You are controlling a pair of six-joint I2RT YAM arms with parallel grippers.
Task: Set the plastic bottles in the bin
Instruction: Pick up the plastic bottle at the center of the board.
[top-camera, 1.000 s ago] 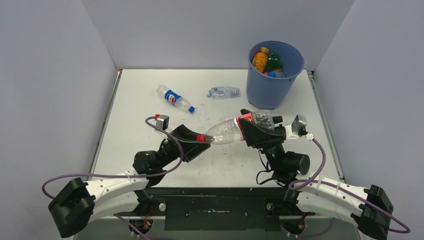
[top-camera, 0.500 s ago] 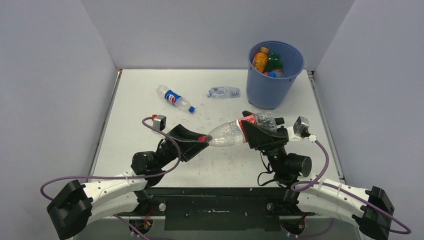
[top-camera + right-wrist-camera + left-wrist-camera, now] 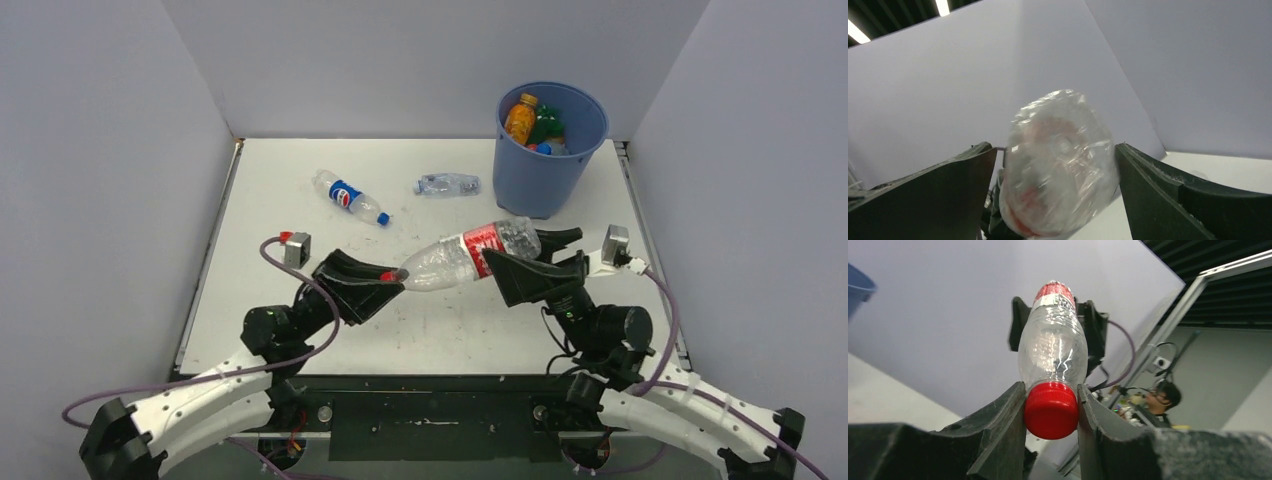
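A clear bottle with a red label and red cap hangs tilted in the air over the table's middle. My left gripper is shut on its red cap, and the body points away from it. My right gripper is open around the bottle's base, with a gap on each side. The blue bin stands at the back right, holding an orange juice bottle, a green one and others. A blue-labelled bottle and a plain clear bottle lie on the table.
Grey walls close in the white table on the left, back and right. The bin's rim shows at the far left of the left wrist view. The two lying bottles are behind the held one.
My right gripper has opened wide around the bottle's base. My left gripper still grips the cap and has shifted left with the bottle.
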